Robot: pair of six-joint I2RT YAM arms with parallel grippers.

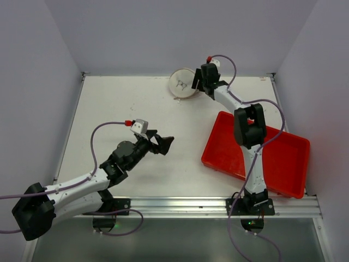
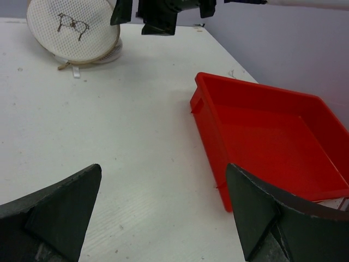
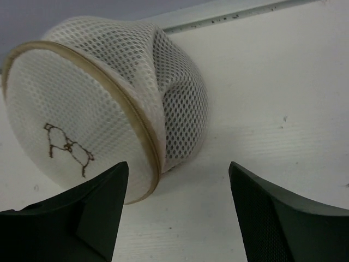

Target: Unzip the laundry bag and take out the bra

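Note:
The laundry bag (image 1: 182, 83) is a small round white mesh case with a tan rim and a brown stitched figure on its face. It stands tilted on edge at the table's far side, and also shows in the left wrist view (image 2: 73, 30) and the right wrist view (image 3: 92, 109). Its rim looks closed. No bra shows. My right gripper (image 1: 195, 83) is open and empty just right of the bag, with its jaws wide apart (image 3: 179, 164) and the bag's lower edge just ahead of them. My left gripper (image 1: 162, 141) is open and empty (image 2: 163, 166) above mid-table, far from the bag.
A red plastic tray (image 1: 283, 164) sits at the right, under the right arm, and looks empty in the left wrist view (image 2: 262, 125). White walls close in the table at the back and sides. A metal rail (image 1: 180, 206) runs along the near edge.

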